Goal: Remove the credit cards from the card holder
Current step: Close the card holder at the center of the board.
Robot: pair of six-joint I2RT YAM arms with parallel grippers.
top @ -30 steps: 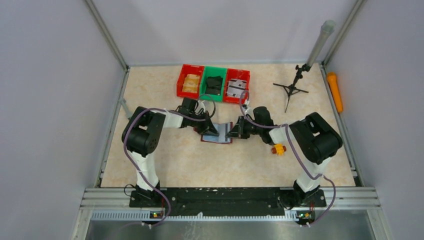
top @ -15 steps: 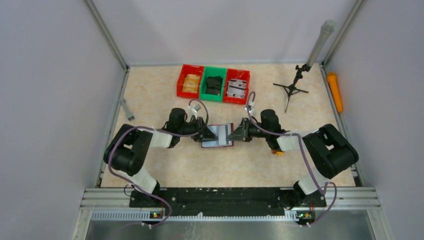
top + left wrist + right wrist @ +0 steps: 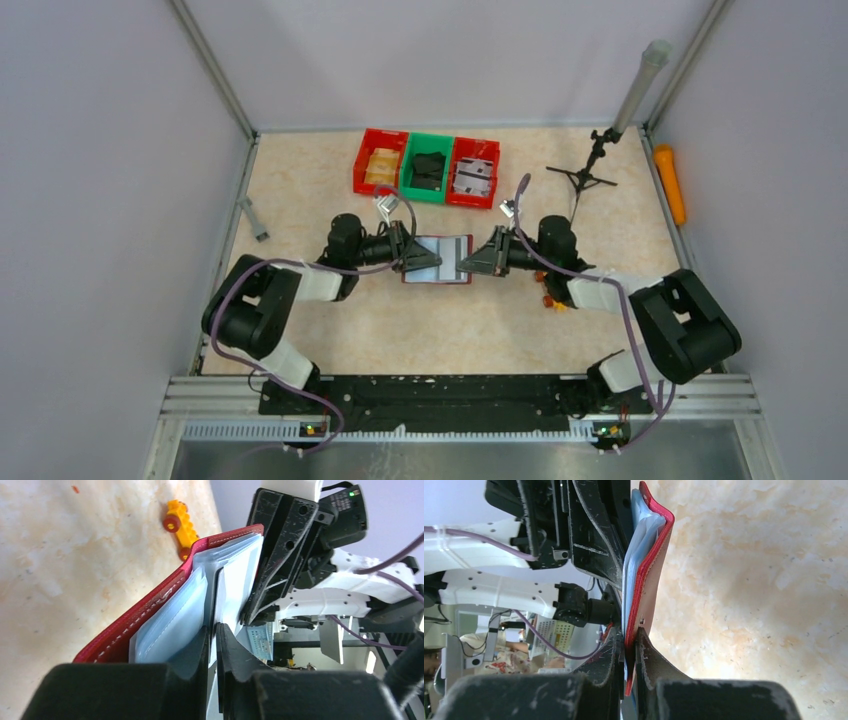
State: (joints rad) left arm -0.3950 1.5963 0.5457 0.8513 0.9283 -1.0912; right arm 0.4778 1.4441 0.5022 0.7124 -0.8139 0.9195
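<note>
The dark red card holder stands open above the middle of the table, held between both grippers. My left gripper is at its left side. In the left wrist view the left gripper is shut on one thin pale inner leaf beside the silvery-blue sleeves; whether it is a sleeve or a card I cannot tell. The red cover lies to the left of the jaws. My right gripper is at the right side. In the right wrist view the right gripper is shut on the red cover.
Two red bins and a green bin stand at the back. A black tripod is at the back right, an orange object by the right wall. A yellow toy lies under the right arm. A grey piece lies at the left.
Both arms have stretched out higher over the table. The card holder, held by both grippers, has moved a little farther from the bases and stands more open.
</note>
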